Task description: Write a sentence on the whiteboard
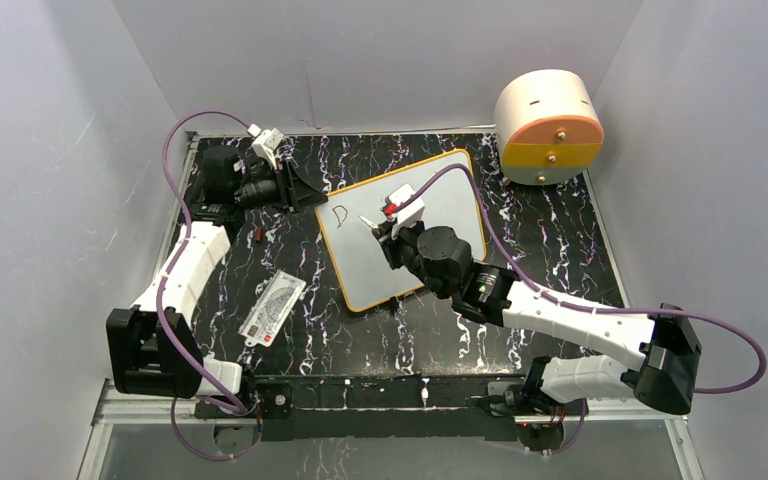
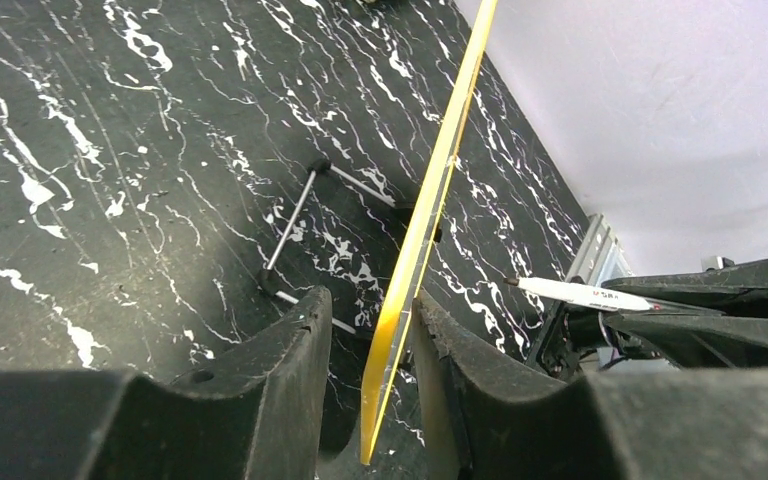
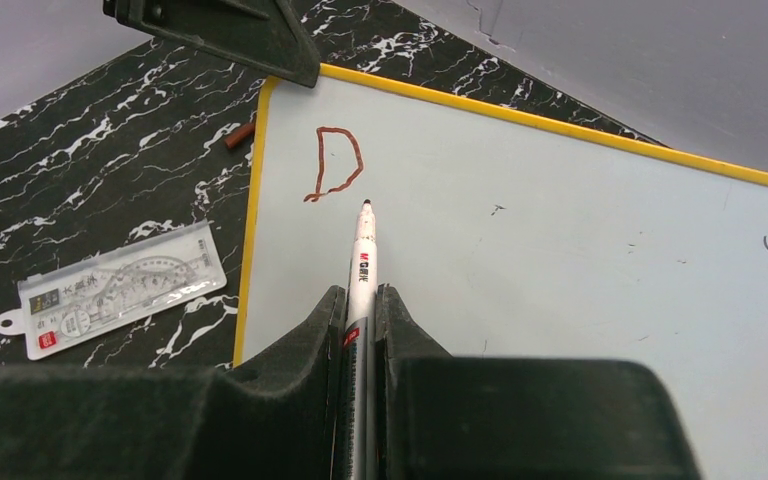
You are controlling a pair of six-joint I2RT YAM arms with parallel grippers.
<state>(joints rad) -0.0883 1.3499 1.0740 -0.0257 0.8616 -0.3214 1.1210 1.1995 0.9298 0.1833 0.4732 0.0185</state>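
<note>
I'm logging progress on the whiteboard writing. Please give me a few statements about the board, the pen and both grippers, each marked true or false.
1. The large white whiteboard with orange-yellow frame bears one letter, a reddish-brown D. True.
2. The right gripper is shut on a white marker pen. True.
3. The left gripper holds the clear plastic ruler packet. False: the packet lies on the black marbled table; the gripper's fingers straddle the whiteboard's frame.
4. The cream and orange drum stands on the whiteboard. False: it stands apart, past the board's far right corner.
</note>
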